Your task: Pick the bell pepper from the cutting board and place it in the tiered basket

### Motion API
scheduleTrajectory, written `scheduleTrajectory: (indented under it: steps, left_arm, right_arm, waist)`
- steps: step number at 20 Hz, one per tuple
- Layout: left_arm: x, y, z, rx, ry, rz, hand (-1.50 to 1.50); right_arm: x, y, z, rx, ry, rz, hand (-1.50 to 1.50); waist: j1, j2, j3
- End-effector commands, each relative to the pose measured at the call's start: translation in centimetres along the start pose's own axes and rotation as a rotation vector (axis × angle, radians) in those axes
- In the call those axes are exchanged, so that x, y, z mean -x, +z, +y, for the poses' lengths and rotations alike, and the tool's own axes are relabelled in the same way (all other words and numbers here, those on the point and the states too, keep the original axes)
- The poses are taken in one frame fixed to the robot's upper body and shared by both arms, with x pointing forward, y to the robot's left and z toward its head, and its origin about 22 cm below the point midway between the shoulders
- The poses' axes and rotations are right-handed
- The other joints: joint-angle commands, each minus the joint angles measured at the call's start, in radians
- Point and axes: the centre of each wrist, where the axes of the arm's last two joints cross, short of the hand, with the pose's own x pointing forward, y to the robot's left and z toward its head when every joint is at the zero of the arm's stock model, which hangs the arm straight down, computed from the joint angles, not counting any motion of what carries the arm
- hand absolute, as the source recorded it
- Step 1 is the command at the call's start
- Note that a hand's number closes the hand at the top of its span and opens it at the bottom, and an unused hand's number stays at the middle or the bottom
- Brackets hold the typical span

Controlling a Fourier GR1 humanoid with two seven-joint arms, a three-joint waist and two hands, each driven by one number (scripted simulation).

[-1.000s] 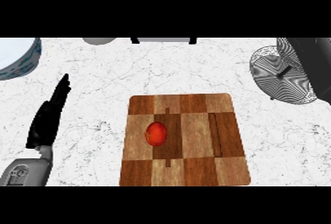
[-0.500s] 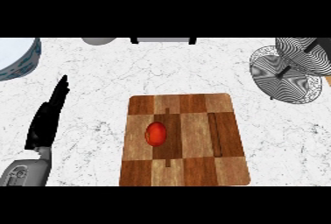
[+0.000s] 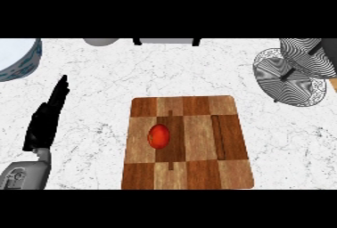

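**Clerk:** Right of the left hand (image 3: 46, 122), item one: bell pepper (image 3: 159, 136), red, lying on the cutting board (image 3: 227, 133), left of the board's centre. Untouched; nothing near it.

**Checker:** State of that hand?

**Clerk:** Fingers straight, pointing away from the robot, holding nothing. It shows near the view's left side, at rest, well apart from the board. Right hand: absent from view.

**Checker:** Item two?

**Clerk:** Tiered basket (image 3: 289, 80), wire mesh, far right of the hand and beyond the board's far corner, partly cut by the frame edge.

**Checker:** Other stock?

**Clerk:** White bowl (image 3: 16, 58) with a patterned band, ahead of the hand at the upper left. A grey round object and a dark-legged one along the far edge; too little shows to name them.

**Checker:** Risks?

**Clerk:** By my judgement, three. The pepper looks rounded and smooth, so it may roll out from closing fingers. The basket sits well across the counter from the left hand, so a carry by that hand would be a long reach over the board. The basket's upper tier overhangs the lower; a careless approach could knock the pepper against the rim or central post.
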Motion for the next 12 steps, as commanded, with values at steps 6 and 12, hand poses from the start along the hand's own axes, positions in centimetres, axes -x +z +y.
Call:
scheduleTrajectory:
  steps: [6, 12]
  left_arm:
    - [-0.6, 0.0, 1.0, -0.007, -0.013, -0.015, 0.0]
    - [-0.1, 0.6, -0.1, -0.01, -0.008, 0.002, 0.0]
  right_arm:
    - [4.1, -0.7, 2.2, -0.016, -0.194, 0.064, -1.5]
    - [3.2, -0.4, 0.6, 0.125, -0.321, 0.046, -1.5]
  waist:
    - [-0.006, 0.004, 0.01]
    - [-0.007, 0.003, 0.009]
